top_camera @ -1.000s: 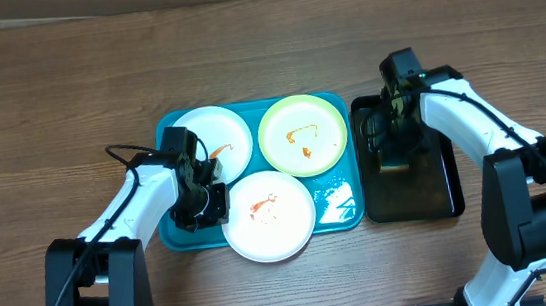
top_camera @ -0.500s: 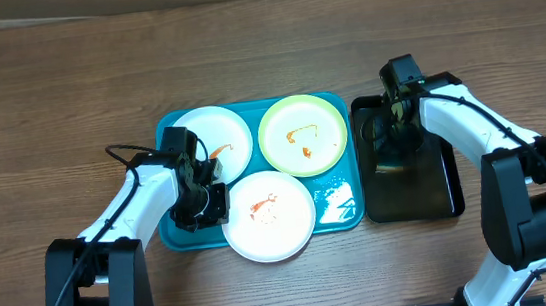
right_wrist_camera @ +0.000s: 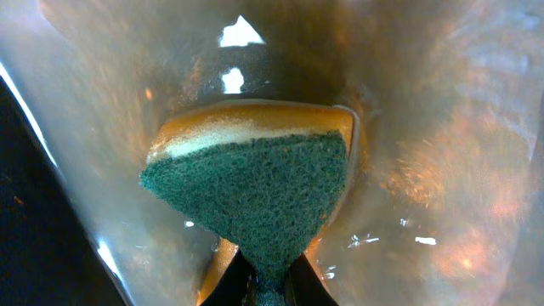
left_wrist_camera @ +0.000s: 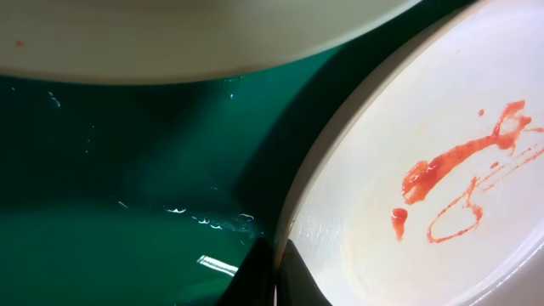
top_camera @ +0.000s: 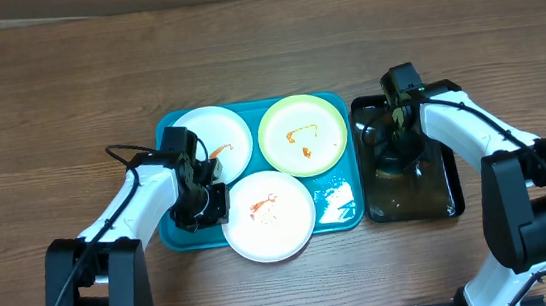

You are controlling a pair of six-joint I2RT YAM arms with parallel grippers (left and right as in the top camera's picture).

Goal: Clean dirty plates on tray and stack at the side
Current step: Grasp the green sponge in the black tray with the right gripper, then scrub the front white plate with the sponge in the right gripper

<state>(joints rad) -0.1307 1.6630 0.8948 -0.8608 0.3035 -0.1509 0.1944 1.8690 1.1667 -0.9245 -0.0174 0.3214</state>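
Three dirty plates lie on a teal tray (top_camera: 342,210): a white plate (top_camera: 213,139) at the back left, a green plate (top_camera: 302,135) at the back right, and a white plate (top_camera: 269,214) at the front, all smeared with red sauce. My left gripper (top_camera: 204,202) is shut on the left rim of the front white plate (left_wrist_camera: 425,195), seen in the left wrist view with the left gripper (left_wrist_camera: 276,276) pinching that edge. My right gripper (top_camera: 395,153) is down in the black tray (top_camera: 443,192). In the right wrist view that right gripper (right_wrist_camera: 270,287) is shut on a green-and-yellow sponge (right_wrist_camera: 255,187).
The black tray holds shallow liquid and stands just right of the teal tray. Bare wooden table (top_camera: 65,83) surrounds both trays. The back-left white plate's rim (left_wrist_camera: 170,34) lies close above the left gripper.
My right gripper has closed on the sponge and shifted slightly toward the front of the black tray. The left arm and the plates have not moved.
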